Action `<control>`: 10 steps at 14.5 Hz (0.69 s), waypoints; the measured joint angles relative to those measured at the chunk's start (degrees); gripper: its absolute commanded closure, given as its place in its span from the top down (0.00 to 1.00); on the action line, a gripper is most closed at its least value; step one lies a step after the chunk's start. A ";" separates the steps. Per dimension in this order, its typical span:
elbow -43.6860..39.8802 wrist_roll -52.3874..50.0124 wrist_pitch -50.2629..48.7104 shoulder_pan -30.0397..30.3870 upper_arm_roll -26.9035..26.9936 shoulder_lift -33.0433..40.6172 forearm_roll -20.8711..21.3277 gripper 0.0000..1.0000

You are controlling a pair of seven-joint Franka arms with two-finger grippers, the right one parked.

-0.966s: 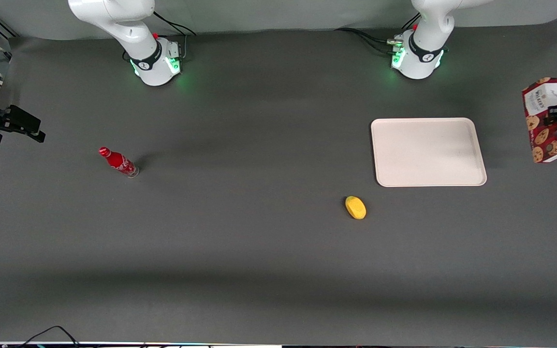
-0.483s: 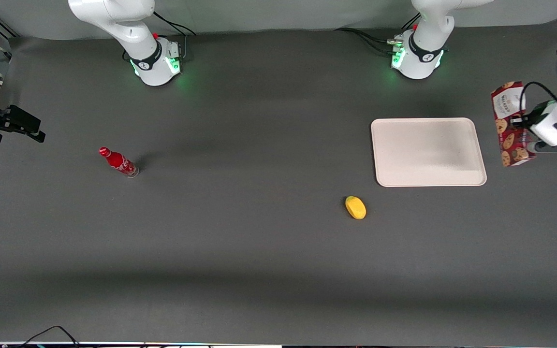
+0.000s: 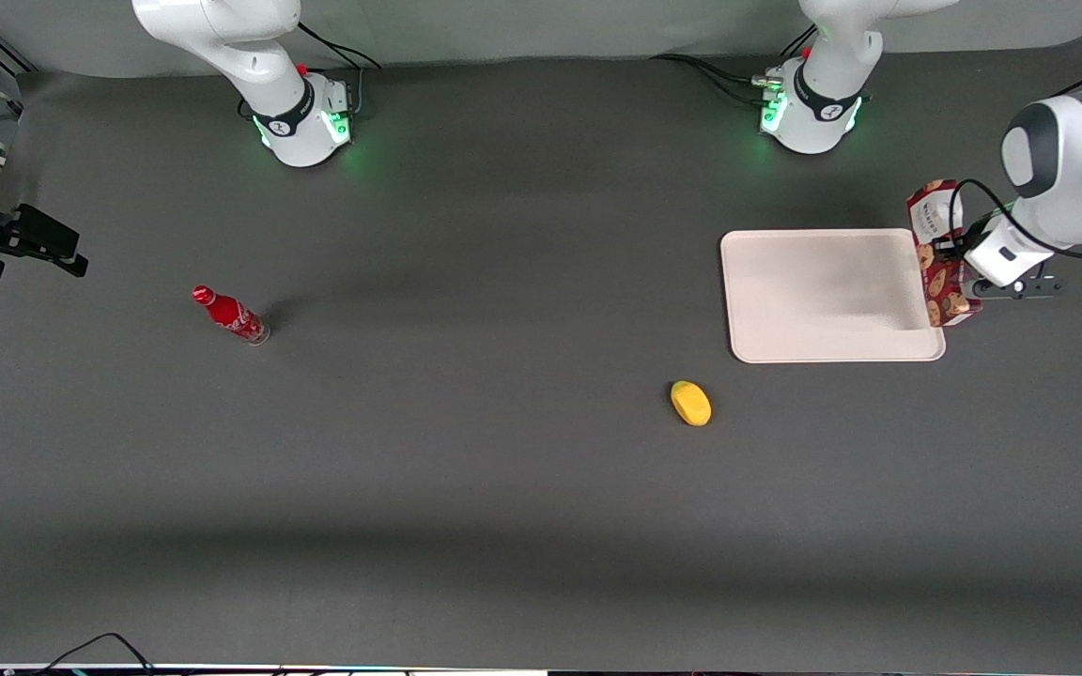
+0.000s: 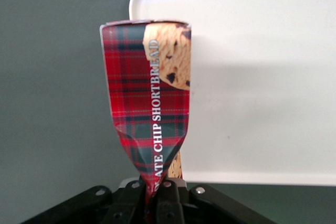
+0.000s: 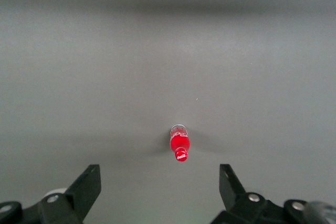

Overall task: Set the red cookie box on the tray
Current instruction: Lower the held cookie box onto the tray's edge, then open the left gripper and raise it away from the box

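The claw (image 3: 956,266) pinches the red cookie box (image 3: 937,252) at the tray (image 3: 823,296) edge.

Gripper (image 3: 959,268), clamping red cookie box (image 3: 941,253), is hanging over tray (image 3: 823,296) edge at working arm's end. Tray surface is lying bare w/ nothing blocking. Yellow fruit (image 3: 691,403) is sitting nearer front cam; red soda bottle (image 3: 230,314) is standing well apart.

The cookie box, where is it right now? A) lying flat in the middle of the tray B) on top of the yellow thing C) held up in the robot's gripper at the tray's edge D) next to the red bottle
C: the gripper is shut on the red cookie box, holding it over the rim of the tray at the working arm's end.
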State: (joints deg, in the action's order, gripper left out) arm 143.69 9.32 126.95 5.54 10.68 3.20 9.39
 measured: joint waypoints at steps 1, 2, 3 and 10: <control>0.59 -0.11 2.37 0.00 -0.01 -0.98 0.00 0.00; 0.91 -0.18 4.49 0.00 -0.03 -2.10 0.00 0.00; 1.08 -0.33 6.19 0.00 -0.11 -3.36 -0.01 0.00; 0.81 -1.29 8.14 -0.01 -1.99 -6.32 -0.03 1.00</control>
State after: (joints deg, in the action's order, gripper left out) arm 144.50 8.03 135.09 5.53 8.69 -3.12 9.36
